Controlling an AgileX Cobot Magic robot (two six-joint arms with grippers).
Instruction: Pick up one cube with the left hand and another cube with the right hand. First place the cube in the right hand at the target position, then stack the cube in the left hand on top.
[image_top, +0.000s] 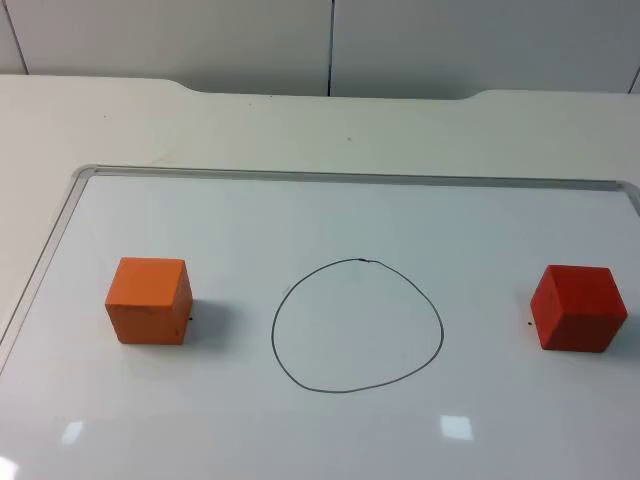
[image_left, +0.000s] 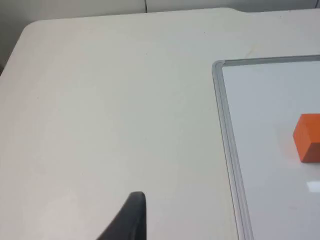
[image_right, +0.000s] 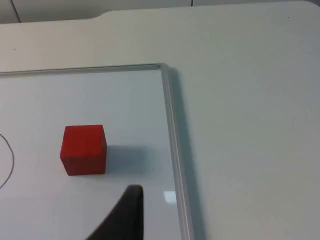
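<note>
An orange cube sits on the left part of a whiteboard. A red cube sits on its right part. Between them is a hand-drawn black circle with nothing inside it. In the left wrist view my left gripper hangs over bare table outside the board's left frame, well apart from the orange cube. In the right wrist view my right gripper hangs over the board just inside its right frame, a short way from the red cube. Neither gripper holds anything.
The whiteboard lies flat on the white table, and its raised metal frame runs along the back and both sides. A grey partition wall closes the far side. Bare table surrounds the board on the left and right.
</note>
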